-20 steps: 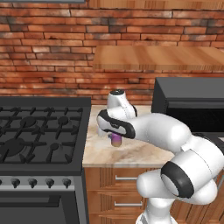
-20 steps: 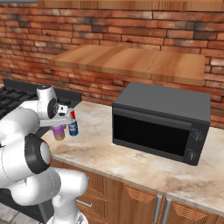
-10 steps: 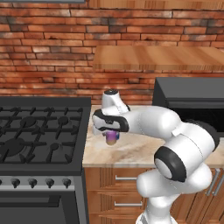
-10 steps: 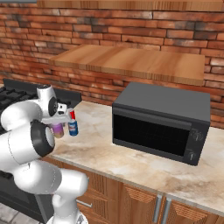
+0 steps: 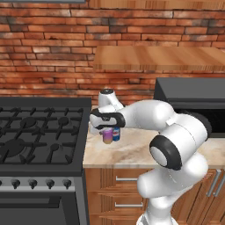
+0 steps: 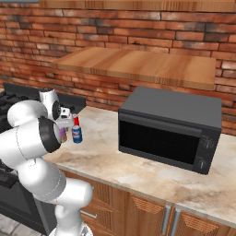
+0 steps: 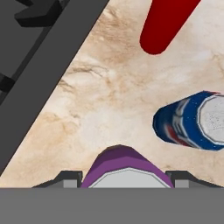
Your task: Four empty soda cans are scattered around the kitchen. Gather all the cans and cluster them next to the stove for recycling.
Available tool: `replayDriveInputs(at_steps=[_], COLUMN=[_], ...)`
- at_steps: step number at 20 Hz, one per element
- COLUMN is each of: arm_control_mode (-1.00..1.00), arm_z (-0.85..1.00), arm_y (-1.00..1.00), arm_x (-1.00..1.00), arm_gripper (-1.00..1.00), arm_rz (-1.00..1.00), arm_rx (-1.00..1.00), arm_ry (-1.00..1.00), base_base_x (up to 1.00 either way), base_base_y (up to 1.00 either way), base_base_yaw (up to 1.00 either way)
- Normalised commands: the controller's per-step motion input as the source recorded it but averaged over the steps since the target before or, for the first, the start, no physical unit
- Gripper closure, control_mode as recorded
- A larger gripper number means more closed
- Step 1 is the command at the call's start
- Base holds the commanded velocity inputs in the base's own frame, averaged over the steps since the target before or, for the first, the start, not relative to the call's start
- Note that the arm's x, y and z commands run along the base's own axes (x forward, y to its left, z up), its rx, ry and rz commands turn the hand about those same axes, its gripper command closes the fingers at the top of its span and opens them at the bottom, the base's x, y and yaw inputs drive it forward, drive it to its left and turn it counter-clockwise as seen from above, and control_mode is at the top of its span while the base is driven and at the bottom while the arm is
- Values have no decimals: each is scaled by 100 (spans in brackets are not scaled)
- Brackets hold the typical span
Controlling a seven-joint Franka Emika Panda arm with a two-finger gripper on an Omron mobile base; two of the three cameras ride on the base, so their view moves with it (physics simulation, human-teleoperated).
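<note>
The jaws (image 5: 107, 132) pinch a purple can (image 5: 107, 136) from above, holding it upright over the marble desk (image 5: 132, 151) just beside the stove (image 5: 39, 136). In the hand view the purple can (image 7: 124, 168) sits between the two fingertips (image 7: 65, 178), its silver top toward the camera. A blue can (image 5: 116, 134) stands on the desk just beside the held one, on the side away from the stove. A red can (image 6: 76, 120) stands behind the blue can (image 6: 77, 134), toward the brick wall. The microwave (image 6: 170, 129) sits well apart on the desk.
</note>
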Motion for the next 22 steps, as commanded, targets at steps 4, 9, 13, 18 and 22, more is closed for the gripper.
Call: replayDriveInputs(at_steps=[4,9,13,18,22], arm_control_mode=[-100,-100,-100,-100,-100], arm_z=[-9,-14,-14,-15,-5], arm_y=[7,3,2,9,9], arm_x=[20,19,17,20,23], arm_gripper=[100,100,100,100,100], arm_rz=[0,0,0,0,0], arm_rx=[0,0,0,0,0], arm_ry=[0,-1,-2,-3,-3], base_base_x=[0,0,0,0,0], base_base_y=[0,0,0,0,0], base_base_yaw=[0,0,0,0,0])
